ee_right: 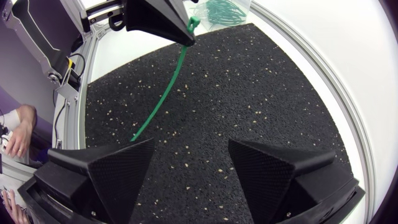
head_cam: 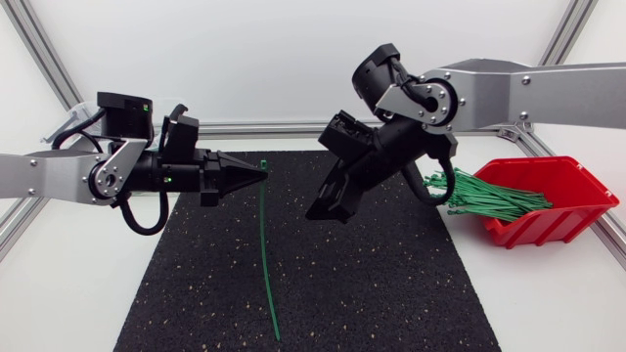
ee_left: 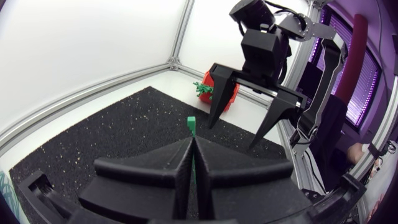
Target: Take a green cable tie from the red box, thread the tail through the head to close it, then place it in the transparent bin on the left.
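Observation:
My left gripper (head_cam: 262,172) is shut on a green cable tie (head_cam: 266,256) just below its head, above the black mat's back half. The tie hangs straight down from the tips, its tail unthreaded near the mat's front. In the left wrist view the tie's head (ee_left: 191,123) pokes out above the closed fingers (ee_left: 180,171). My right gripper (head_cam: 331,208) hangs open over the mat's middle, to the right of the tie and apart from it, holding nothing. The right wrist view shows its spread fingers (ee_right: 118,168) with the tie (ee_right: 163,99) ahead of them. The red box (head_cam: 548,200) holds several green ties (head_cam: 489,198).
The black speckled mat (head_cam: 372,284) covers the table's middle. A pile of green ties (ee_right: 219,11) lies in the transparent bin at the table's left, behind my left gripper. The red box sits tilted at the right edge.

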